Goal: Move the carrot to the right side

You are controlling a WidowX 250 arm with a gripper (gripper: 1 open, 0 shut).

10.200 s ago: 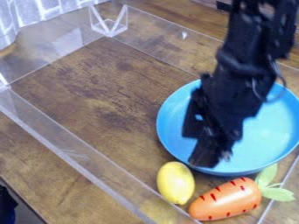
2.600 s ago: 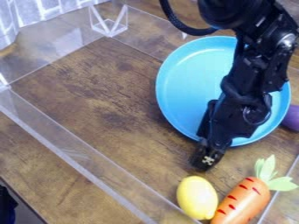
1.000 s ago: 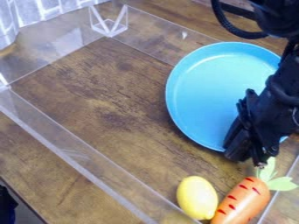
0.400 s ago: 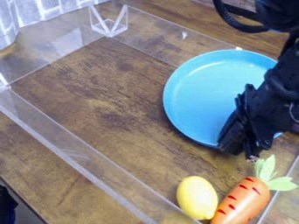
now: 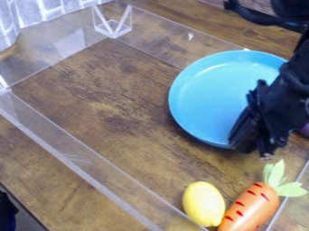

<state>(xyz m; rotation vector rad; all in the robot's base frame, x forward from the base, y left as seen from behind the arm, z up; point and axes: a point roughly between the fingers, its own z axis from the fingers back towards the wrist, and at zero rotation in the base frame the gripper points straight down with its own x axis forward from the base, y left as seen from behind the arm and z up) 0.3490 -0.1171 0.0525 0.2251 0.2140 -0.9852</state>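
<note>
Carrot [image 5: 251, 208] lies at bottom right of frame, leaves toward upper right, just beside yellow lemon toy [image 5: 203, 203]. Claw [image 5: 256, 144] closed, empty, at lower right rim of blue plate [image 5: 205, 90], above carrot, apart.

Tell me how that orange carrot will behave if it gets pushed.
The carrot looks like glossy hard plastic, so it would probably slide and slip rather than bend. Its rounded, tapered body may roll or swing sideways. The lemon beside it would likely get nudged too.
</note>
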